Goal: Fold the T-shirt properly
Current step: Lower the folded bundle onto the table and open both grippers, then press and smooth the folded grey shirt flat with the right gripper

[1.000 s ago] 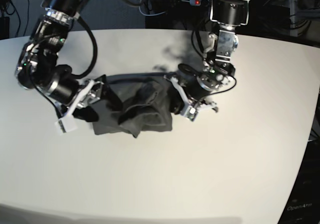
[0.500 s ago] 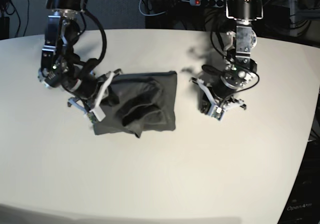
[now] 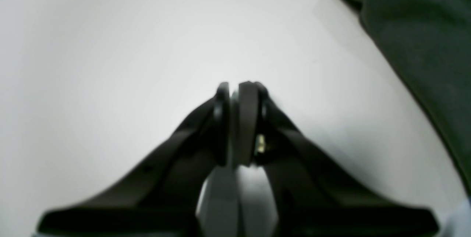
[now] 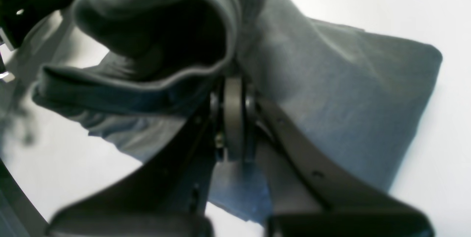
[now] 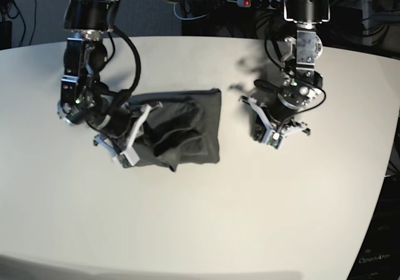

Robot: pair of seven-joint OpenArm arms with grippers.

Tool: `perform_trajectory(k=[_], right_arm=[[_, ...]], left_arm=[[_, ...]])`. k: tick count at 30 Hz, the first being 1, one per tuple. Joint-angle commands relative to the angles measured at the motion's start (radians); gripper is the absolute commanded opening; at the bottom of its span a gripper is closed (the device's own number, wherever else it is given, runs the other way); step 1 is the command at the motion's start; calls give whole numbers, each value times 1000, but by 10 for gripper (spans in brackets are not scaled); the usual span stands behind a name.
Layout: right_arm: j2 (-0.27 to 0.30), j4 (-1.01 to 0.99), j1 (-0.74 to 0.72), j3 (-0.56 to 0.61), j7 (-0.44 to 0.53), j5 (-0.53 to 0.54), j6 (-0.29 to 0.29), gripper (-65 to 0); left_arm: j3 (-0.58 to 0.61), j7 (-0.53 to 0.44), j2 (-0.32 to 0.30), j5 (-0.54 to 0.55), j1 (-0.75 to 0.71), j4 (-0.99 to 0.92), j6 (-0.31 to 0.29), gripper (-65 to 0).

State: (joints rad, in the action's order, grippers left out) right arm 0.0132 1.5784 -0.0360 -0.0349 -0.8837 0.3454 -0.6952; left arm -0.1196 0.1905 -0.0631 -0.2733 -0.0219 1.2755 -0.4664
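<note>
You are looking down on a wide white table (image 5: 206, 217) with a curved far edge and a smooth matte top. The T-shirt (image 5: 181, 130) lies left of centre, a dark grey soft bundle folded into a rough rectangle. Its top and right edges run fairly straight, its lower right corner is neat, and the middle is rumpled into 2 or 3 thick folds.

Your right gripper (image 5: 129, 144) sits at the shirt's left edge. In the right wrist view its jaws are pressed together on nothing above the cloth (image 4: 331, 93), with a thick rolled fold bulging beyond the dark fingers (image 4: 232, 115). The fabric there looks like matte knit, with a rounded far corner lying flat on the table.

Your left gripper (image 5: 272, 132) stands well apart from the shirt, to its right, with bare table between them. In the left wrist view its 2 black fingers (image 3: 247, 119) are pressed together and hold nothing, and the shirt's edge (image 3: 415, 45) shows only in the upper right corner as a dark sloping band.

Open room lies all along the near half of the table and to the far right, past the left arm. Behind the table, black cables and a power strip (image 5: 253, 2) with a red switch sit close to the far edge.
</note>
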Motion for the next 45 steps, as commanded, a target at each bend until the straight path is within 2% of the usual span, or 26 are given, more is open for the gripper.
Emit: perform_trajectory(k=[1, 17, 26, 36, 45], right_arm=[[-9, 15, -26, 2, 21, 13, -3, -643], [-103, 15, -40, 68, 10, 13, -3, -643], [-124, 15, -35, 120, 10, 13, -3, -643], [-126, 24, -14, 119, 7, 13, -3, -643], [-112, 181, -15, 114, -104, 13, -3, -643]], left_arm=[[2, 48, 1, -27, -2, -1, 2, -602], [5, 48, 4, -21, -2, -3, 2, -602], [1, 48, 3, -22, -3, -3, 2, -602], [1, 48, -5, -27, -17, -3, 2, -602], [-1, 48, -8, -27, -29, -3, 2, -602]])
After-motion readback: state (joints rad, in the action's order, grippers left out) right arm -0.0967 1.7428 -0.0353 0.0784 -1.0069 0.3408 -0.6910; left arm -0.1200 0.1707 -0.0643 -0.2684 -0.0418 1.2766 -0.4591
